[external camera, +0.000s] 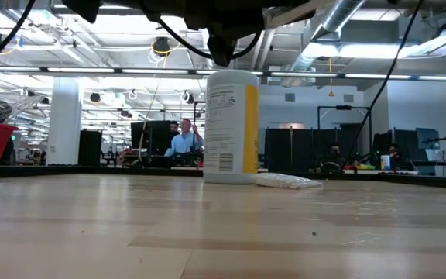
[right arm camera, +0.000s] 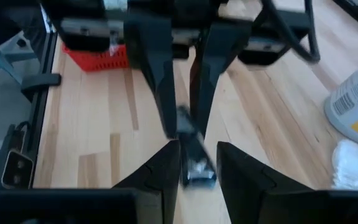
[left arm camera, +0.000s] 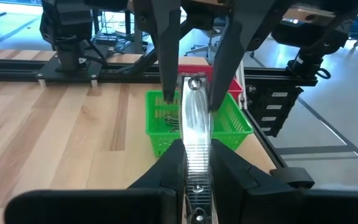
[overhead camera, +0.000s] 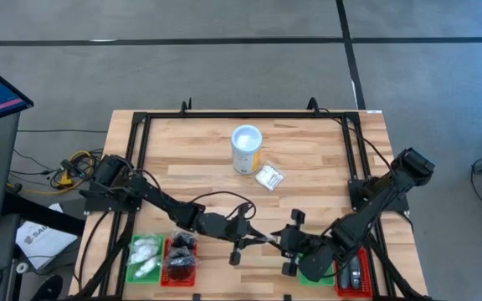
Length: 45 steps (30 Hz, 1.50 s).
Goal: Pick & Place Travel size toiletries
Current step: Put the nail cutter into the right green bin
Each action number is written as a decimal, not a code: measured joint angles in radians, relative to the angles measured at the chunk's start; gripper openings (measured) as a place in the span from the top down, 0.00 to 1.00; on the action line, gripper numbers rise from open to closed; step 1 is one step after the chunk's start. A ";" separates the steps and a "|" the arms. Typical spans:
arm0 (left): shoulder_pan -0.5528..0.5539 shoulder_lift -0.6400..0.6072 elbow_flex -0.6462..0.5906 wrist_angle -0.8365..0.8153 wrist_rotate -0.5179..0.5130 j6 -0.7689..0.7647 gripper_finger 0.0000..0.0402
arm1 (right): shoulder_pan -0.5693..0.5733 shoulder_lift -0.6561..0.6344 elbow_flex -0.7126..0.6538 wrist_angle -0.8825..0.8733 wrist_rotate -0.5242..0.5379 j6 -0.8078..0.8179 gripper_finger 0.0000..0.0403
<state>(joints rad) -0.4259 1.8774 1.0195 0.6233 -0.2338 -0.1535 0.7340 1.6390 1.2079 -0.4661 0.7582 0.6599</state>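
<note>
On the left, green tray (overhead camera: 132,251) with white packets (overhead camera: 146,255), red tray (overhead camera: 167,272) with black round ones (overhead camera: 182,251). In the middle, left gripper (left arm camera: 196,149) pinching one end of a long wrapped piece (left arm camera: 194,112), right gripper (right arm camera: 196,149) still part open at the other end. Farther back, white tub (overhead camera: 246,149), lone white packet (overhead camera: 269,177) just beside. On the right, second green tray (overhead camera: 318,269).

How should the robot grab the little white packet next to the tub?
Probably from straight above, pinching across the white packet's short width. It lies flat on the table, and the tub stands close on one side, so a sideways approach risks bumping it.
</note>
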 joint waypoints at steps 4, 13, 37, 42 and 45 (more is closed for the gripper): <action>0.000 0.000 0.000 -0.003 -0.001 0.000 0.90 | -0.014 0.001 0.000 0.015 -0.007 -0.015 0.76; 0.000 0.002 -0.001 -0.007 0.009 0.004 0.90 | -0.023 0.021 0.002 0.030 -0.083 -0.015 0.76; -0.001 0.000 0.000 -0.006 0.007 0.026 0.90 | -0.056 0.076 0.014 0.033 -0.156 -0.069 0.76; -0.001 0.000 0.000 -0.007 0.006 0.026 0.89 | -0.056 0.076 0.016 0.033 -0.157 -0.069 0.78; -0.001 0.000 0.000 -0.007 0.004 0.023 0.89 | -0.056 0.076 0.016 0.031 -0.157 -0.069 0.85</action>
<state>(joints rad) -0.4267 1.8774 1.0191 0.6159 -0.2295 -0.1306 0.6785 1.7153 1.2236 -0.4350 0.6014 0.5911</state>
